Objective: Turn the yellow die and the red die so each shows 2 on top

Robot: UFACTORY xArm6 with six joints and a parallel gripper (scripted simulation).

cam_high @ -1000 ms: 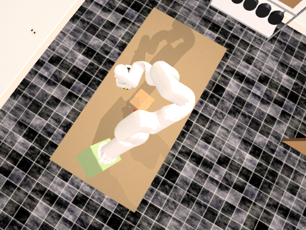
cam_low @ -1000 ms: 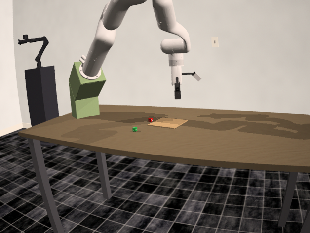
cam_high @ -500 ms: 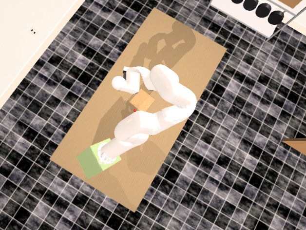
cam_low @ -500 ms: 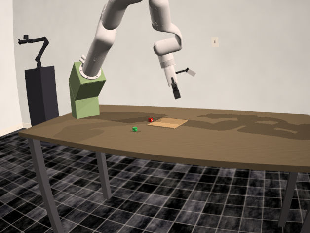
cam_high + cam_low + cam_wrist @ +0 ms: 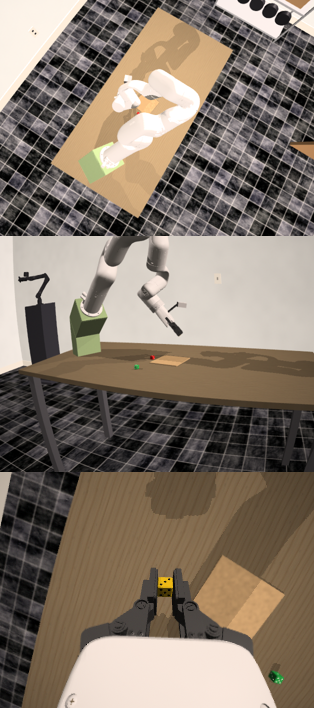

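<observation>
Taking the mat (image 5: 170, 360) as landmark: the green die (image 5: 136, 366) lies on the table (image 5: 228, 385) to its left and nearer the front edge, and the red die (image 5: 152, 357) sits just beside the mat's left corner. Above the table behind the mat hangs the tilted gripper (image 5: 165, 588), clamped on the yellow die (image 5: 165, 586), which shows a 3-pip face to the wrist camera.
</observation>
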